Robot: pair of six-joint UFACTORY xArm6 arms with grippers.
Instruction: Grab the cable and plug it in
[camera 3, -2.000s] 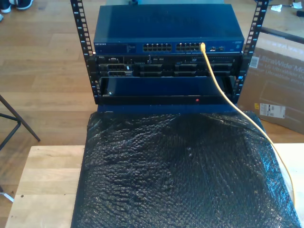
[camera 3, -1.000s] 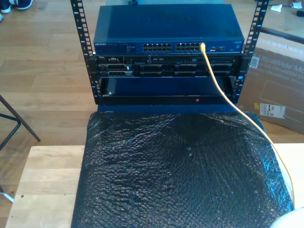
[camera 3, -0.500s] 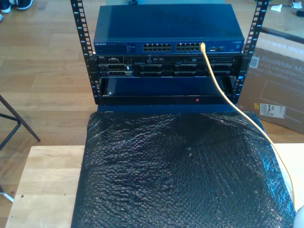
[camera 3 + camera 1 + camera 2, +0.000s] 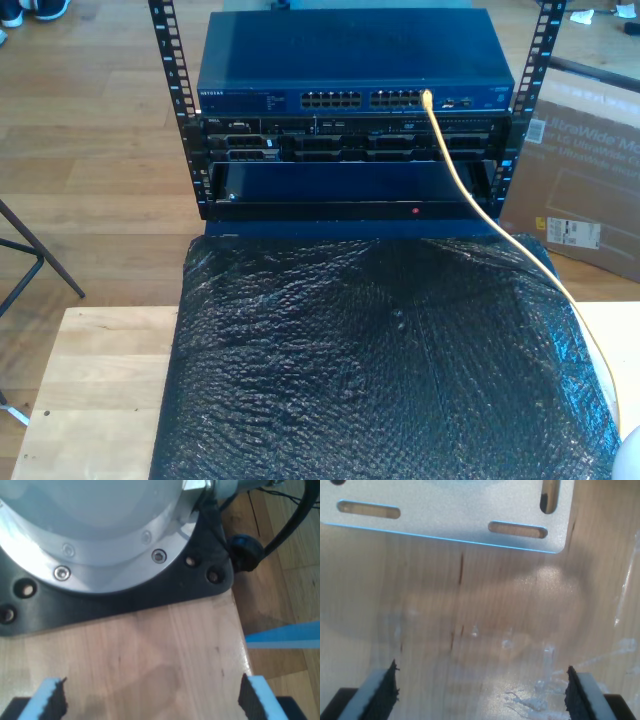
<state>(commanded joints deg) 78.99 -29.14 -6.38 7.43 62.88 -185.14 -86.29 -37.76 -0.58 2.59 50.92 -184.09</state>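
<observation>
Both my first pincer (image 4: 150,697) and second pincer (image 4: 480,690) gape empty; cable (image 4: 470,195) slants up into the switch (image 4: 350,60).

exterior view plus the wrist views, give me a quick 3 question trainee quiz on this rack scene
1. True or false: the yellow cable is plugged into the blue switch.
2. What covers the table in front of the rack? A) black bubble wrap B) white cloth C) cardboard
3. Fill in: my first end effector and my second end effector are both ___, holding nothing.

Key: 1 true; 2 A; 3 open
</observation>
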